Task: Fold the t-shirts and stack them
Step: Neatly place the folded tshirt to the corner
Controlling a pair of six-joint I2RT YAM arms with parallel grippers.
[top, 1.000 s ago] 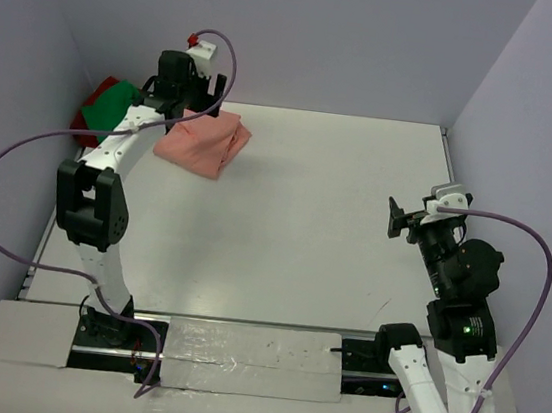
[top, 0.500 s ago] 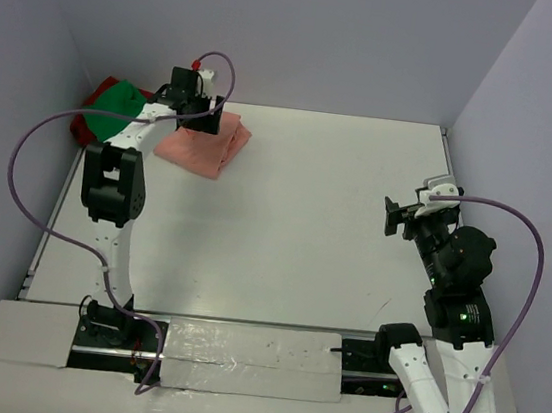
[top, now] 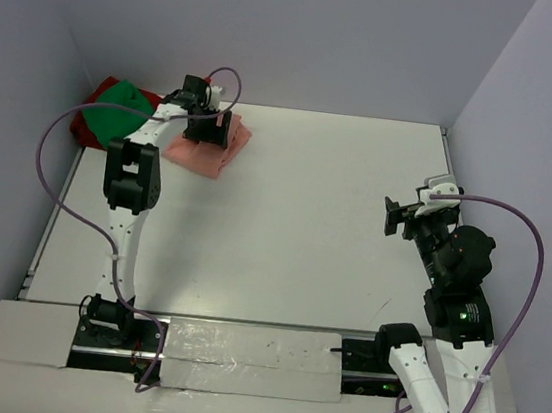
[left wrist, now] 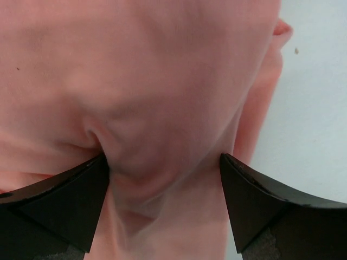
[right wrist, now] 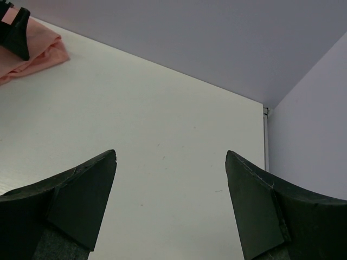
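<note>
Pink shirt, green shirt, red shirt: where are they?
pink shirt [top: 209, 159], top view, its near folded edge.
green shirt [top: 116, 111], top view, its middle.
red shirt [top: 87, 136], top view, edge peeking out beside the green one.

At the worktop's [top: 283, 228] far left corner, the left gripper [top: 210, 130] presses down onto the folded salmon-pink t-shirt [top: 200, 154]. Just to its left, the green t-shirt [top: 116, 114] lies on top of the dark red t-shirt [top: 95, 99]. The right gripper [top: 393, 217] hangs over the right side, well apart from them.
</note>
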